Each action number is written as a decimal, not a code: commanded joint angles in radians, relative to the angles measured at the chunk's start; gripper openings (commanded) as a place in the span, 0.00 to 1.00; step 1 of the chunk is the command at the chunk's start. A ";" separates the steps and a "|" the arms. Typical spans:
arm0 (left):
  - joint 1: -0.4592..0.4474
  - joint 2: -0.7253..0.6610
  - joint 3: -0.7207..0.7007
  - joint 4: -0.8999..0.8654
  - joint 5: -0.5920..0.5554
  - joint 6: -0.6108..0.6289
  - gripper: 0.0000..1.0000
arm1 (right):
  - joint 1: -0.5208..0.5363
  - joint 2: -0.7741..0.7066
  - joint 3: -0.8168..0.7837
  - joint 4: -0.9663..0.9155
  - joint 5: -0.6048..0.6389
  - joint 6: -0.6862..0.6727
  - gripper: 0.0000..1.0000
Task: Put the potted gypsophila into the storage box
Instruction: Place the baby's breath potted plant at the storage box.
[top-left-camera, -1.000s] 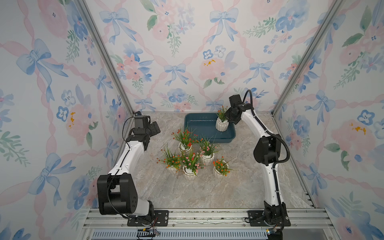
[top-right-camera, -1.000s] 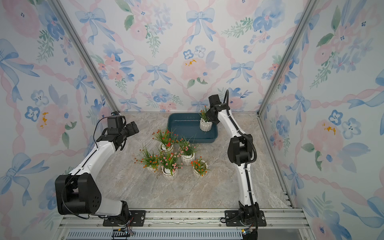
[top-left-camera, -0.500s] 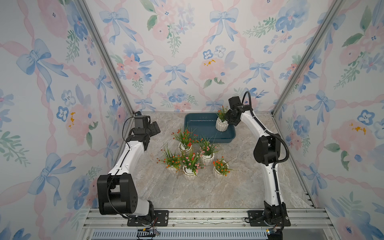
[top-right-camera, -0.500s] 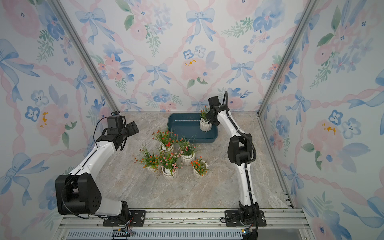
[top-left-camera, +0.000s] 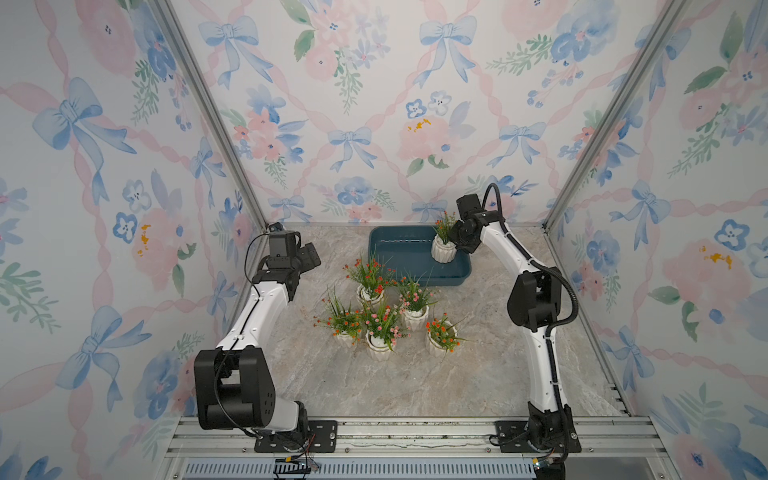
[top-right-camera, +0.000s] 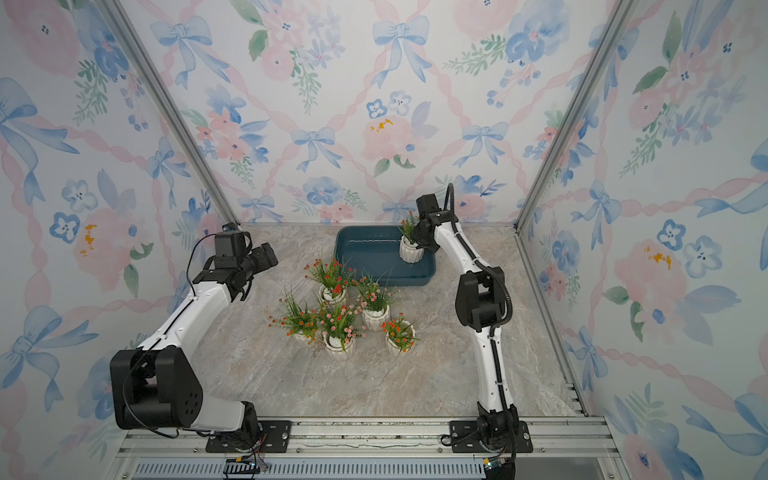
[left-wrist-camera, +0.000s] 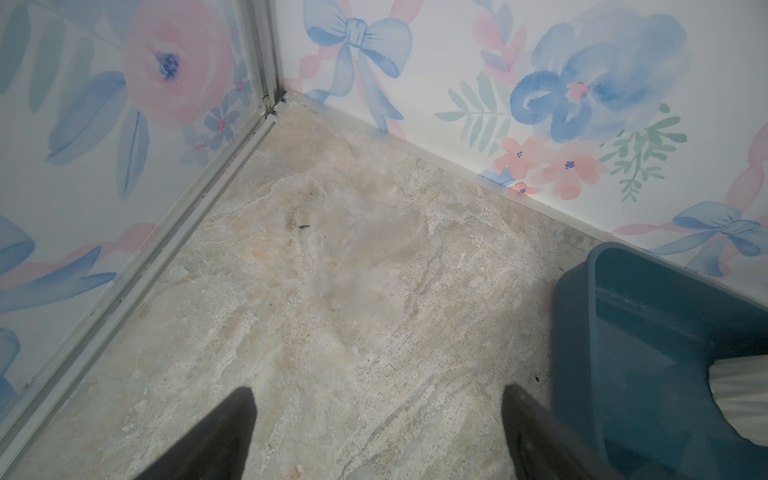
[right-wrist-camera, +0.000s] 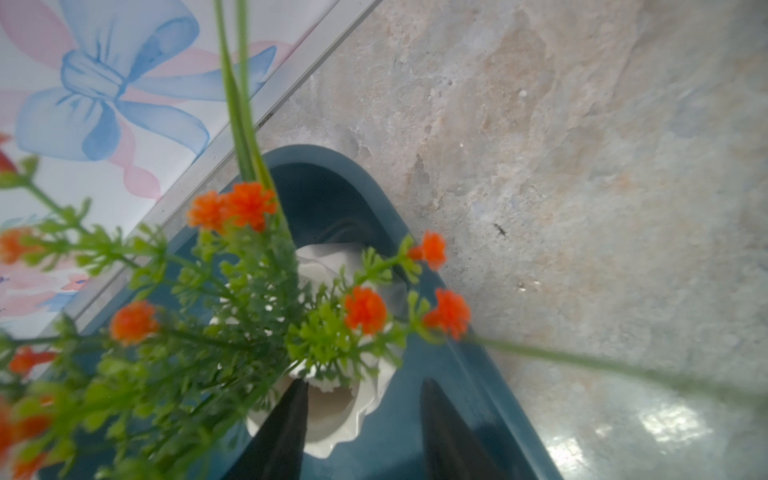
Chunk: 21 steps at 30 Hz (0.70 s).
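Observation:
The teal storage box (top-left-camera: 415, 283) (top-right-camera: 386, 281) lies at the back of the table. One potted gypsophila (top-left-camera: 443, 251) (top-right-camera: 410, 252) with orange blossoms stands upright in its far right corner. My right gripper (top-left-camera: 460, 241) (right-wrist-camera: 365, 384) hangs over that pot, open. One finger sits inside the pot's rim (right-wrist-camera: 370, 405), the other stands outside it over the box floor with a gap. Several more potted gypsophila (top-left-camera: 380, 328) (top-right-camera: 338, 324) cluster on the table in front of the box. My left gripper (top-left-camera: 309, 259) (left-wrist-camera: 376, 395) is open and empty at the left, above bare table.
Patterned walls with metal corner posts close in the left, back and right sides. The box (left-wrist-camera: 582, 291) lies close to the back wall. Marble tabletop (top-left-camera: 415, 386) stretches in front of the pot cluster toward the arm bases.
My right gripper's jaws have spread apart and let go of the pot's rim. The pot stays standing in the box. The left arm has not moved.

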 joint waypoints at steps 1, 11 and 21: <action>0.009 -0.011 0.016 -0.012 0.005 -0.010 0.93 | 0.016 -0.051 -0.016 0.016 -0.008 -0.029 0.60; 0.009 -0.010 0.016 -0.012 0.004 -0.011 0.94 | 0.049 -0.145 -0.048 -0.006 -0.035 -0.144 0.87; 0.009 -0.022 0.013 -0.012 -0.007 -0.017 0.98 | 0.099 -0.357 -0.232 -0.084 0.022 -0.367 0.97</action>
